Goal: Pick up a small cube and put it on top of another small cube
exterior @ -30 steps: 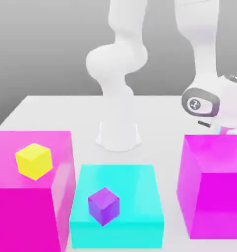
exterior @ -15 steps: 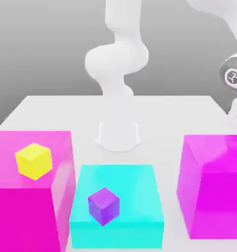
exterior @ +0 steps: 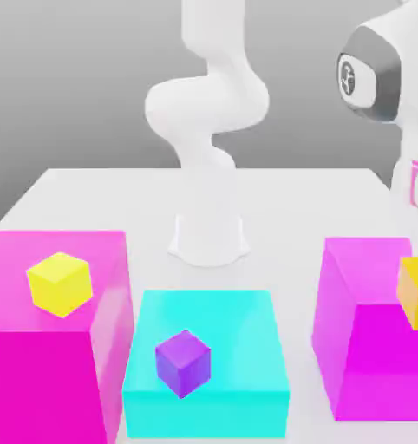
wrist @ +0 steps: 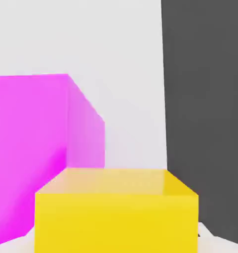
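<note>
Since the pictures don't settle whether the gripper is clamped or apart, grip state: cannot tell. In the hand view the small orange cube sits very close under the camera, square-on. That fits a cube carried at the hand, but this is a judgement only.

Dial for the exterior view is centred on the arm base, 12 o'clock being away from the camera.

1. Orange cube: approx. 4 o'clock, at the frame edge, directly under the arm's wrist section. It overlaps the right magenta block. Whether it rests on the block's top or hangs clear of it can't be confirmed. Probable reason for the position: the cube is up and ready for transfer.
2. Right magenta block: in the hand view it lies beyond the cube, beside white table.
3. Purple small cube: 6 o'clock, on the cyan block, top face free. Judged a usable stacking target.
4. Lemon-yellow small cube: approx. 8 o'clock, on the left magenta block, top face also free. Alt. target, further off.
5. Raised blocks keep the cubes well apart, so there is approach room around each.

Markings: one round emblem on the wrist joint cap, not legible. No labels or text on cubes, blocks or table.
</note>
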`<state>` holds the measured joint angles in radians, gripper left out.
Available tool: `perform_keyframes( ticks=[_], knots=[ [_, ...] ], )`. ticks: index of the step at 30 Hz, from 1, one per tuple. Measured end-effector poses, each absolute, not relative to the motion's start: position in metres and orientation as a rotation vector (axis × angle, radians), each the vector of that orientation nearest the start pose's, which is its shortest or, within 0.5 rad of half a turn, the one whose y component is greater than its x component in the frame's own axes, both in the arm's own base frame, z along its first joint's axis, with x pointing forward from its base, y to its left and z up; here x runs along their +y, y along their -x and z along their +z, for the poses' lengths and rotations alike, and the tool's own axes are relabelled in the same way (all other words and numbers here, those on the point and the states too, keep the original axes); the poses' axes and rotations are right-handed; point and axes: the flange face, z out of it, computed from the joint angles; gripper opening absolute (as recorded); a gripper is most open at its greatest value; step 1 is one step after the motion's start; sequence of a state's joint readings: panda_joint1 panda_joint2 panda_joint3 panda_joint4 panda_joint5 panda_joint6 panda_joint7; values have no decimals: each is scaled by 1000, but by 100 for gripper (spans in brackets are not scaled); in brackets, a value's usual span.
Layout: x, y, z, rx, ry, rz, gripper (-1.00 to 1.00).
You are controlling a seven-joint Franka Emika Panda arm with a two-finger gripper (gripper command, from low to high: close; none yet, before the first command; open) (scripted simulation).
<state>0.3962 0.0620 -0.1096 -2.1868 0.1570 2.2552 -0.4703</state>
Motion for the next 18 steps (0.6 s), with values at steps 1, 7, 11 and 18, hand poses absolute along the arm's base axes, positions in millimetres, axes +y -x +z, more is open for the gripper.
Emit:
perform_keyframes(
  ticks=[1, 7, 11, 18],
  knots=[
    [135, -519, 361, -927, 2898, -31, -100],
    [9, -498, 356, -622, 3060, -39, -100],
    [-30, -470, 339, -509, 3098, -8, -100],
    [-31, -466, 287, -508, 3097, 2, 100]
  ],
)
